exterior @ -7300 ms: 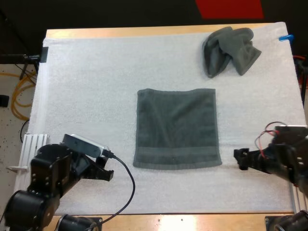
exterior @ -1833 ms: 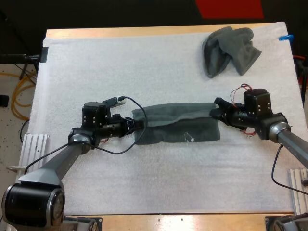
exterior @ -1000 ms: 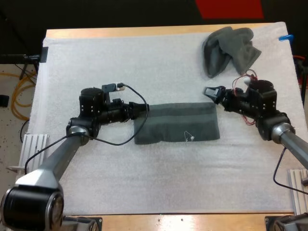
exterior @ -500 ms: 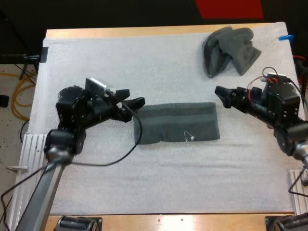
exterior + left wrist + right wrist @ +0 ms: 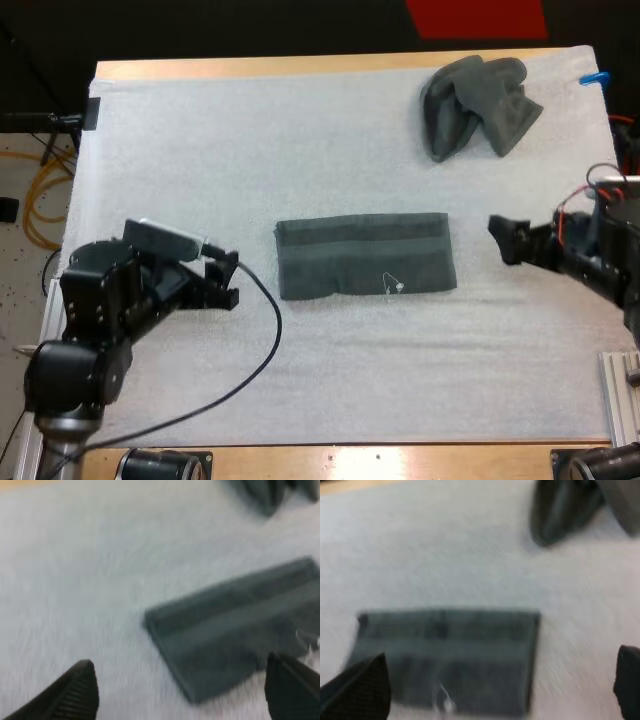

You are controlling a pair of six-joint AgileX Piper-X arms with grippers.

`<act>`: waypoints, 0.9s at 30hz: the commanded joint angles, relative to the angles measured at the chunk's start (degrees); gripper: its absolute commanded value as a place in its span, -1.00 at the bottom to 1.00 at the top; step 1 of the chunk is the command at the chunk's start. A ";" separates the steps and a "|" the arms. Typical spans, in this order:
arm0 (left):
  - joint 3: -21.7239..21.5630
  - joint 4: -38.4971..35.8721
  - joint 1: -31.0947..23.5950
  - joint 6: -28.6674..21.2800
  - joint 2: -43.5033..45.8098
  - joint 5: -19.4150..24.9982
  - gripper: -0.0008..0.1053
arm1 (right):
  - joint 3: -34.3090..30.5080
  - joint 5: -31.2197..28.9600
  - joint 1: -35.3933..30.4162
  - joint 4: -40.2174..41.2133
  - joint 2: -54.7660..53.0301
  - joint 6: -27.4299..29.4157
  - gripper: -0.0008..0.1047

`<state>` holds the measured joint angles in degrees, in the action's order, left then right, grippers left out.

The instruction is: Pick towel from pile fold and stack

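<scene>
Towel (image 5: 365, 255) lies half-folded and released, left gripper (image 5: 226, 280) and right gripper (image 5: 502, 242) drawn back spread-fingered toward side edges of the mat (image 5: 300, 120); another fold likely awaits.

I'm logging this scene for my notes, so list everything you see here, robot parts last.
folded towel: one, dark grey-green, middle of the mat
crumpled towel: one, dark grey-green, far right part of the mat
mat: one, white, covering the table
table: one, wooden, under the mat
left end effector: one, black, open, left of the folded towel, clear of it
right end effector: one, black, open, right of the folded towel, clear of it
</scene>
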<state>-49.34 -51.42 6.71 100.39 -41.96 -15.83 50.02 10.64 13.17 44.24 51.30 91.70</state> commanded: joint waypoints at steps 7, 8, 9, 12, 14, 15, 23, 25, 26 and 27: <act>-0.39 -5.16 0.05 1.42 2.21 1.03 0.29 | 0.28 -1.56 -0.33 6.67 1.03 1.63 0.68; -0.39 -4.89 0.05 1.42 2.21 1.03 0.29 | 0.28 -1.56 -0.35 5.94 1.71 1.63 0.68; -0.39 -4.77 0.05 1.42 1.96 1.03 0.29 | 0.28 -1.56 -0.34 4.75 3.20 1.62 0.68; -0.39 -4.77 0.05 1.42 1.73 0.87 0.29 | 0.28 -0.35 -0.34 2.05 8.35 1.62 0.68; -0.39 -4.77 0.05 1.42 1.75 0.87 0.29 | 0.46 1.46 -0.34 0.16 12.39 1.62 0.68; -0.39 -4.77 0.05 1.42 1.75 0.87 0.29 | 0.59 3.00 -0.34 -0.76 14.70 1.62 0.68; -0.39 -4.77 0.05 1.42 1.75 0.65 0.29 | 2.09 10.30 -1.56 -5.91 31.59 1.52 0.68; -0.39 -4.77 0.05 1.28 1.75 0.65 0.29 | 2.93 12.90 -3.43 -6.38 35.29 1.52 0.68; -0.39 -4.77 0.05 1.28 1.75 0.65 0.29 | 3.10 13.91 -3.90 -6.67 36.03 1.52 0.68; -0.39 -4.77 0.05 1.17 1.75 0.65 0.29 | 3.40 15.96 -5.01 -7.29 37.47 1.43 0.68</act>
<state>-49.34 -56.53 6.71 101.43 -40.32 -15.69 52.76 24.75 8.72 37.68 88.79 92.74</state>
